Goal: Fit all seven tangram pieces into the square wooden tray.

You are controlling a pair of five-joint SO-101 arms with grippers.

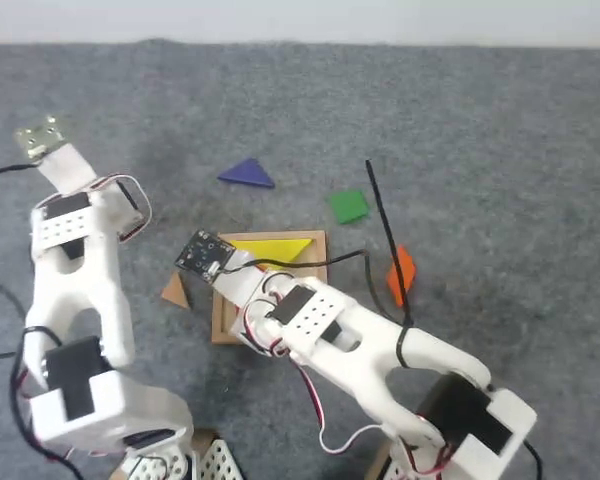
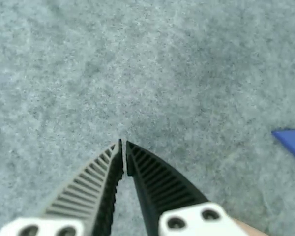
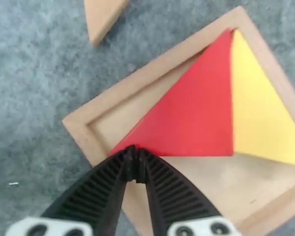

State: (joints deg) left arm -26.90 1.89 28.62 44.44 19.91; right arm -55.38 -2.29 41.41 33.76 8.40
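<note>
— Red triangle [image 3: 196, 108] first: where is it?
— In the tray [image 3: 147, 77], one short edge flush against the yellow triangle [image 3: 265, 108]. Its long edge runs beside a tray wall. The two meet at the far corner, and a sliver of bare floor widens toward the claw.
— And the right claw [image 3: 135, 156]?
— Clenched, with nothing pinched in it. Its tips are at the red triangle's sharp near corner; whether they touch it, I cannot tell. The wall lies just across that sliver, so I'd judge a small nudge toward it would seat the long edge.
— Arm pose?
— The right arm [image 1: 340, 335] stretches low from the near side across the tray, wrist tipped down over it.
— The other side?
— The left claw [image 2: 123, 143] is clenched too and empty. It hovers over bare carpet well apart from the tray, with the blue triangle [image 2: 292, 142] off to one side.
— Any loose piece close by?
— The tan triangle [image 3: 103, 17] lies on the carpet just outside that same wall, and the right claw is much the nearer one to it.
</note>
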